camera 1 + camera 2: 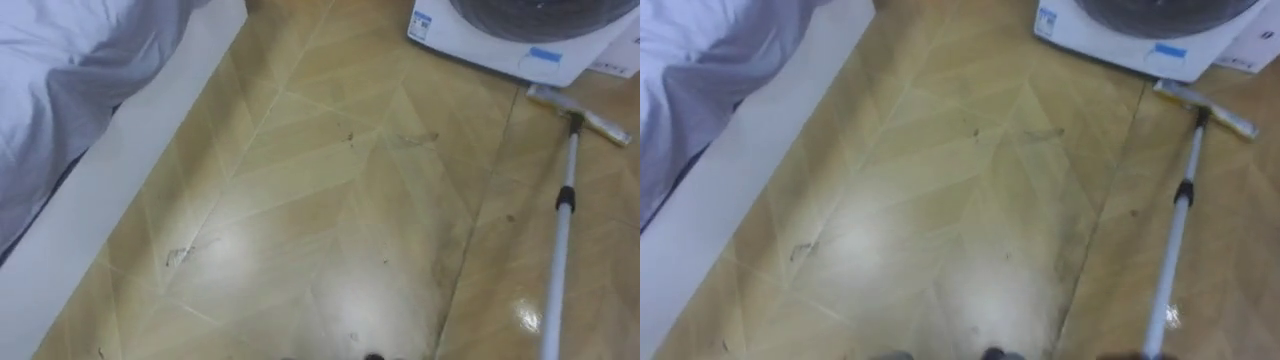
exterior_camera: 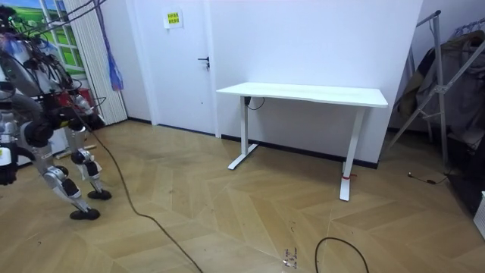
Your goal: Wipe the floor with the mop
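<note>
Left eye view: mop (image 1: 562, 230) sits at the right edge of the wood floor (image 1: 330, 200). The flat head lies on the boards just beside the front base of the washing machine (image 1: 500, 45), in the top right corner. Can't tell if they touch. The pole runs from the head down and slightly to the left and leaves the view at the bottom edge, so whatever holds it is out of frame. The boards under the lower pole have a wet-looking sheen. A bed frame (image 1: 110, 190) with pale bedding (image 1: 60, 80) runs diagonally along the floor's left edge, well apart from the mop.

Right eye view: same layout, with the pole again exiting at the bottom right.

Room view: the robot stands at the room view's left edge, partly cropped. Its knees are bent and its torso leans forward toward that edge. One arm hangs down in front of the body, with a dark hand low at the frame edge. It's probably the left hand (image 2: 6, 174), since it's on the near side of the body. It's too small and cropped, so I can't tell how the fingers are set or whether it holds anything. A white desk (image 2: 303, 94) stands against the far wall, well apart from the robot. A door (image 2: 182, 68) is left of the desk, and a clothes rack (image 2: 447, 76) is at the right edge.
</note>
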Motion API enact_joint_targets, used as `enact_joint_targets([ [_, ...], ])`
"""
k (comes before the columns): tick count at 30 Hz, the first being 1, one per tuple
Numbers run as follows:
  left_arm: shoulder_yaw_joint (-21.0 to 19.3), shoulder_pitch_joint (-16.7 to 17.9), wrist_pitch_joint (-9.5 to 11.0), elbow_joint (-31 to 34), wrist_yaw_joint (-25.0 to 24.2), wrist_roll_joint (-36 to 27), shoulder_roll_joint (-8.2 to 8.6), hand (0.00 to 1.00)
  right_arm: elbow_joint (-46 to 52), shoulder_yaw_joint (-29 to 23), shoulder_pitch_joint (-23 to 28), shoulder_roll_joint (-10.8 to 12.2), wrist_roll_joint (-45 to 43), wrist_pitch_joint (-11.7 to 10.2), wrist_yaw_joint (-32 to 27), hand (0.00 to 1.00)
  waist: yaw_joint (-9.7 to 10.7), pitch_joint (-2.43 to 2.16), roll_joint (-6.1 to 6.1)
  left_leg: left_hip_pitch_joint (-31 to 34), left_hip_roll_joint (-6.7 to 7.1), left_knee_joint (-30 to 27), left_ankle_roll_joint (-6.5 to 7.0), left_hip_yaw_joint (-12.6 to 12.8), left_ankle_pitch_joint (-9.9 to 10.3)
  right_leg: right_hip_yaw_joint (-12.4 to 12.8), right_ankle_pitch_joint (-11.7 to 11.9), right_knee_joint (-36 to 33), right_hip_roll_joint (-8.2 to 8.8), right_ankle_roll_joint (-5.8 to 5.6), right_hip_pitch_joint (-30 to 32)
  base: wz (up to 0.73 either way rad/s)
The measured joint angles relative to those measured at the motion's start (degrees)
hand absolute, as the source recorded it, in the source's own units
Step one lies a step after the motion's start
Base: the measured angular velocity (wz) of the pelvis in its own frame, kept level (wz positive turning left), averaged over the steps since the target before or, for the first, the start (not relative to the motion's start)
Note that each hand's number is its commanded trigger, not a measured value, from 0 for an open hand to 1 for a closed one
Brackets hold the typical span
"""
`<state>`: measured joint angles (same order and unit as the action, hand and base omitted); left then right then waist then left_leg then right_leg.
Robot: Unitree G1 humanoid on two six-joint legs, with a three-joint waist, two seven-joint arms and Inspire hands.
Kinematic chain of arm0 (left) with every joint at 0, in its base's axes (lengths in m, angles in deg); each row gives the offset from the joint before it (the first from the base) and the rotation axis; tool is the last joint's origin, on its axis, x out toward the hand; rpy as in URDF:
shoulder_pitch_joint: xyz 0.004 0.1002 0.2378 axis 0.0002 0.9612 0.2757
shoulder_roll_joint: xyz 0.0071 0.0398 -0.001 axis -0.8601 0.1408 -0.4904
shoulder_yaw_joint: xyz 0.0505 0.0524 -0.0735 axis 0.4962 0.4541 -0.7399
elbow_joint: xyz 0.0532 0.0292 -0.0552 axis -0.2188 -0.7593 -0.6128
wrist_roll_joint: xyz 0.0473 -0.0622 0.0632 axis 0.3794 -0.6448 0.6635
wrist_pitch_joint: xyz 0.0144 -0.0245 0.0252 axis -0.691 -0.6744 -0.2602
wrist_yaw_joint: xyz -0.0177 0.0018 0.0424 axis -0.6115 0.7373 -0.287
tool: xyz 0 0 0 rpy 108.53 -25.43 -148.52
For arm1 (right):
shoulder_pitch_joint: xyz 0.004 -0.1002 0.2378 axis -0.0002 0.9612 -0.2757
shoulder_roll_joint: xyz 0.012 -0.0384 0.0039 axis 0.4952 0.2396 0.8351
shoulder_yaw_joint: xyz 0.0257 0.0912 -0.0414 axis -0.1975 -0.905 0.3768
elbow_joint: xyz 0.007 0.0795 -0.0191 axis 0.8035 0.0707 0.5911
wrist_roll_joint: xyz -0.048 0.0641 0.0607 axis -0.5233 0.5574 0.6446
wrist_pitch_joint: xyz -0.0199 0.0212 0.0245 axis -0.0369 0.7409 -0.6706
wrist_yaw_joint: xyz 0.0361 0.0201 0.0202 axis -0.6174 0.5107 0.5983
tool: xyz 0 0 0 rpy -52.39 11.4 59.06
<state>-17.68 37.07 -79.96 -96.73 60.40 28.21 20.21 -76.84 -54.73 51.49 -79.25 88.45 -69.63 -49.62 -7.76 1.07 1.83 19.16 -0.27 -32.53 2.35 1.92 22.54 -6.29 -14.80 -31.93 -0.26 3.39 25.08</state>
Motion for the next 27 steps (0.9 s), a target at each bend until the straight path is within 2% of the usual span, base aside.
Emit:
enact_joint_targets([
  [2,-0.2,1.2,-0.2,-0.9,0.2,0.5,0.59,0.0,-1.5,0.3,4.4,0.2,-5.7,0.2,-1.3,1.0,1.5,-0.44,0.49,-6.3,0.26,6.9,0.28,0.5,-2.0,0.5,1.0,4.4,0.25,-0.47,-5.1,-0.09],
  [3,-0.2,1.5,-0.3,-1.2,0.1,0.4,0.67,0.0,-1.5,0.6,5.4,0.3,-6.7,0.3,-1.5,1.0,1.6,-0.61,0.62,-7.6,0.3,8.1,0.25,0.6,-2.3,0.8,1.1,5.3,0.16,-0.51,-6.1,-0.25],
  [4,-0.7,2.1,-0.2,-1.9,0.1,0.5,0.75,0.0,-1.4,0.6,7.0,0.7,-8.5,0.5,-1.6,1.0,2.1,-0.89,0.55,-10.2,0.31,10.8,0.18,1.3,-3.0,1.3,1.2,6.4,-0.16,-0.52,-7.7,-0.26],
  [5,-2.1,2.7,-0.3,-1.9,0.1,1.7,0.96,0.0,-1.3,0.5,8.1,1.3,-10.4,0.8,-1.5,1.0,3.1,-0.94,0.4,-12.5,0.38,13.0,0.0,1.7,-3.5,1.5,1.2,7.3,-0.36,-0.5,-9.2,-0.23],
  [7,-3.3,3.2,-0.6,-1.8,0.2,4.1,1.15,0.0,-0.7,0.3,9.7,2.3,-12.4,1.0,-1.4,1.0,4.4,-0.96,0.02,-15.1,0.41,14.5,-0.29,2.3,-4.1,1.6,1.2,8.5,-0.79,-0.42,-11.2,-0.11],
  [11,-5.1,3.9,-1.2,-1.7,0.2,4.9,1.11,0.0,1.5,-1.3,11.8,4.7,-16.3,1.8,-0.8,1.0,6.0,-0.92,-2.04,-20.8,-0.33,17.9,-1.09,2.7,-5.0,2.2,1.5,11.7,-1.96,0.11,-16.0,-0.1],
  [15,-6.4,4.1,-1.8,-1.6,0.6,5.9,1.61,0.0,3.7,-1.1,12.6,5.5,-16.3,3.8,0.6,1.0,5.9,-0.97,-3.58,-23.7,-0.81,19.4,-1.26,2.9,-5.2,2.5,1.6,13.4,-2.67,0.29,-18.9,-0.06],
  [18,-6.8,4.1,-2.1,-1.7,0.7,6.0,1.71,0.0,3.7,-1.2,12.6,7.3,-16.3,4.7,1.7,1.0,6.0,-0.8,-4.83,-26.3,-1.08,19.9,-1.27,2.7,-5.2,2.1,1.6,14.7,-2.86,0.31,-22.1,0.08],
  [22,-6.9,4.3,-2.2,-1.6,0.7,6.1,1.63,0.0,4.7,-1.3,12.7,7.4,-16.8,5.3,2.7,1.0,6.0,-0.82,-4.92,-27.5,-1.04,19.9,-1.27,2.7,-5.2,2.1,1.7,15.6,-2.78,0.18,-23.9,0.01],
  [25,-7.4,4.4,-2.4,-1.6,0.4,6.7,1.61,0.0,6.4,-3.7,12.9,7.4,-18.8,5.8,3.4,1.0,6.0,-0.87,-4.49,-28.1,-0.98,19.9,-1.27,2.7,-5.2,2.4,2.0,16.3,-2.83,-0.08,-24.7,-0.05],
  [27,-8.8,4.5,-2.5,-1.6,-0.2,8.4,1.66,0.0,7.7,-5.4,13.2,7.4,-20.4,6.5,3.7,1.0,6.0,-0.74,-4.19,-28.6,-0.97,20.0,-1.27,2.7,-5.2,2.6,2.1,16.4,-2.86,-0.14,-25.0,-0.06],
])
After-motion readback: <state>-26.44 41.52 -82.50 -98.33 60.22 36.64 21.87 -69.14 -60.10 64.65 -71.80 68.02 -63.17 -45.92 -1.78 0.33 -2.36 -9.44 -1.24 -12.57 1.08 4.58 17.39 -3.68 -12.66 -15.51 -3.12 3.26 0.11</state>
